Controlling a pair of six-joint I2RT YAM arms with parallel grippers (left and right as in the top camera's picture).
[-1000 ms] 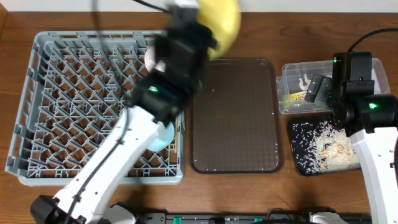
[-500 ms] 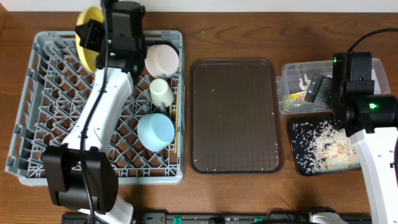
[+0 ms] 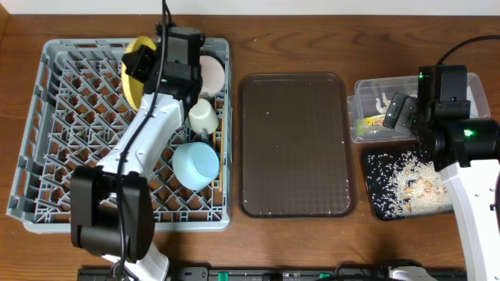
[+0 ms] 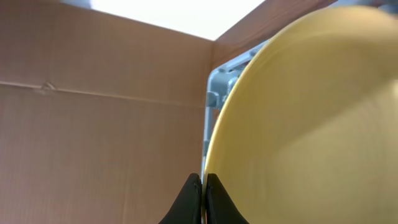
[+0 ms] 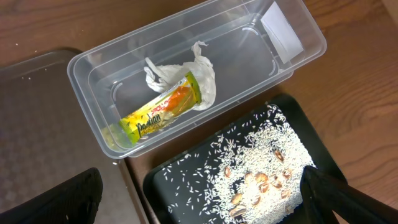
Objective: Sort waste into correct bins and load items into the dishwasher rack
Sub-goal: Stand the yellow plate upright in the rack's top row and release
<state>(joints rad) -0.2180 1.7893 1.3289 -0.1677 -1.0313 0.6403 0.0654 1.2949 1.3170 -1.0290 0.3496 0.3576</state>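
My left gripper (image 4: 203, 186) is shut on the rim of the yellow plate (image 4: 311, 124), held on edge over the back of the grey dishwasher rack (image 3: 47, 133); the plate also shows in the overhead view (image 3: 134, 69). The rack holds a white bowl (image 3: 212, 72), a small white cup (image 3: 203, 115), a light blue bowl (image 3: 195, 164) and chopsticks (image 3: 223, 168). My right gripper (image 5: 199, 199) is open above the clear tub (image 5: 99, 62) and black tray (image 5: 180, 177). The tub holds the snack wrapper (image 5: 163, 111) and white tissue scrap (image 5: 199, 71). The tray holds rice scraps (image 5: 261, 162).
A large dark brown serving tray (image 3: 295, 144) lies between the rack and the bins, with a few crumbs on it. The wooden table (image 3: 312, 47) runs behind it. The clear tub also shows at the right in the overhead view (image 3: 367, 109), with the black tray (image 3: 383, 199) in front of it.
My left arm has swung the yellow plate from above the serving tray's back edge over to the rack's back, then a little right toward the white bowl. The right arm has not moved.
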